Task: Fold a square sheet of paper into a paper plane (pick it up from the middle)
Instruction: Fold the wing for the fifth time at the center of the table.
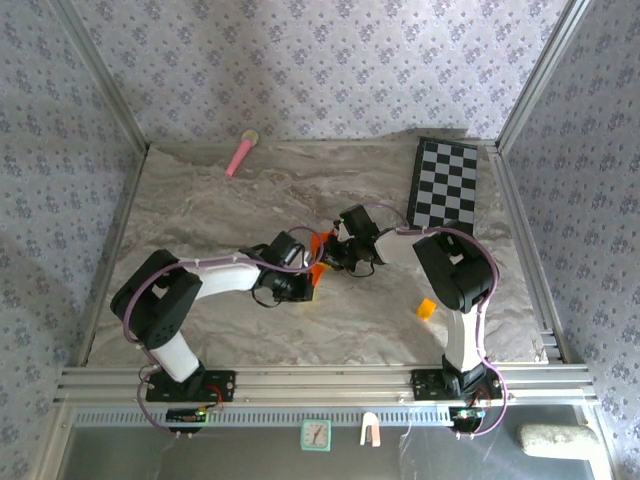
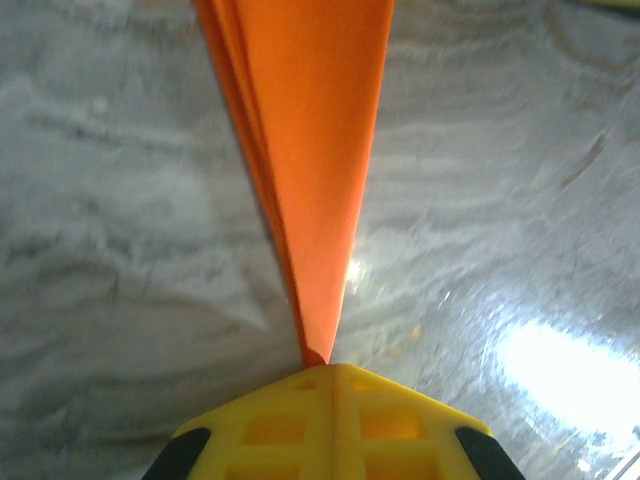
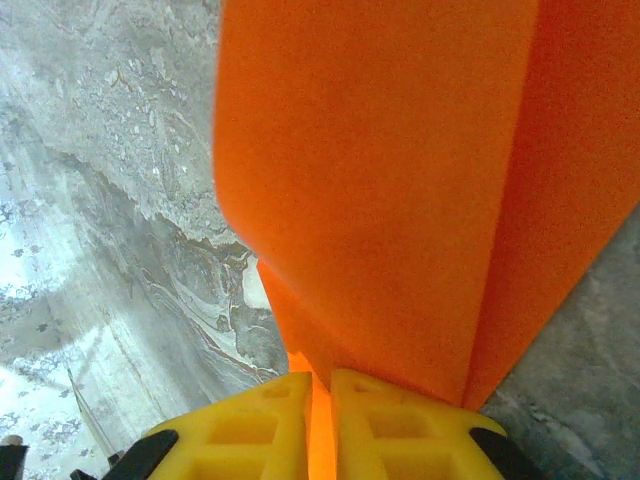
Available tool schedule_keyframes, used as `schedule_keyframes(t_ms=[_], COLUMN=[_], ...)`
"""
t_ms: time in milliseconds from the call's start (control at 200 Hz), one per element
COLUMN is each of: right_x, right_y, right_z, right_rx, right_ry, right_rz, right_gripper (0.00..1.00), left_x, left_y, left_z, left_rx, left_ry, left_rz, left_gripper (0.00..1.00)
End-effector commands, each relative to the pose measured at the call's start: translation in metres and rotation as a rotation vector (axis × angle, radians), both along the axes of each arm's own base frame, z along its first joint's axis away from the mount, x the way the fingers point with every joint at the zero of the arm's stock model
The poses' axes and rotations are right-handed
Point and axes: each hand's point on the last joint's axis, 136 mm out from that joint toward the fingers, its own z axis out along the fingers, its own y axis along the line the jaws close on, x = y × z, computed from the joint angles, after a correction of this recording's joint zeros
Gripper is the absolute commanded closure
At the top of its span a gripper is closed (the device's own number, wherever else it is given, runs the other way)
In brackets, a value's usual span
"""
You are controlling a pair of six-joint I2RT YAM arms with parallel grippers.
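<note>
The paper plane (image 1: 318, 262) is near the middle of the desk (image 1: 200, 210), pinched between the two claws. The left claw (image 2: 322, 368) is closed on its narrow tip: in the left wrist view the yellow fingers (image 2: 270, 425) meet with the orange point nipped between them, and the folded layers widen away toward 12 o'clock. The right claw (image 3: 320, 378) is also clamped on the paper, a thin orange edge showing in the slit at its tips, with broad creased panels spreading up toward 1 o'clock. From the plane, a checkerboard (image 1: 446, 185) lies at 2 o'clock, a pink stick (image 1: 241, 153) at 11 o'clock near the desk's far edge, and a small yellow-orange block (image 1: 427, 309) at 4 o'clock, well apart
</note>
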Motion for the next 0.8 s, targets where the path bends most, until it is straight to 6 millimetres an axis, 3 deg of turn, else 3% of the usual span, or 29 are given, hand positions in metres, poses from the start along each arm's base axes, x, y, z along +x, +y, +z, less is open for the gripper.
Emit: schedule_keyframes(t_ms=[0,175,280,435,535,795], right_x=[-0.024,-0.027,-0.031,-0.032,-0.032,-0.034], right_y=[-0.037,-0.033,-0.027,-0.021,-0.02,-0.018], right_z=[-0.063,-0.055,-0.048,-0.042,-0.042,-0.04], right_rx=[-0.214,-0.196,-0.191,-0.165,-0.16,-0.148], right_ry=[0.144,0.153,0.153,0.159,0.166,0.169], right_rz=[-0.072,-0.095,-0.109,-0.132,-0.137,-0.129], right_gripper=[0.85,0.86,0.86,0.86,0.86,0.86], left_x=[-0.03,0.001,0.017,0.035,0.043,0.05], left_y=[0.026,0.008,0.001,-0.011,-0.009,-0.008], left_z=[-0.004,0.037,0.045,0.041,0.03,0.015], left_rx=[0.099,-0.038,-0.106,-0.145,-0.101,-0.098], left_ry=[0.084,-0.057,-0.095,-0.096,-0.096,-0.073], left_rz=[-0.026,0.05,0.115,0.172,0.204,0.24], left_gripper=[1.0,0.99,0.97,0.97,0.99,1.0])
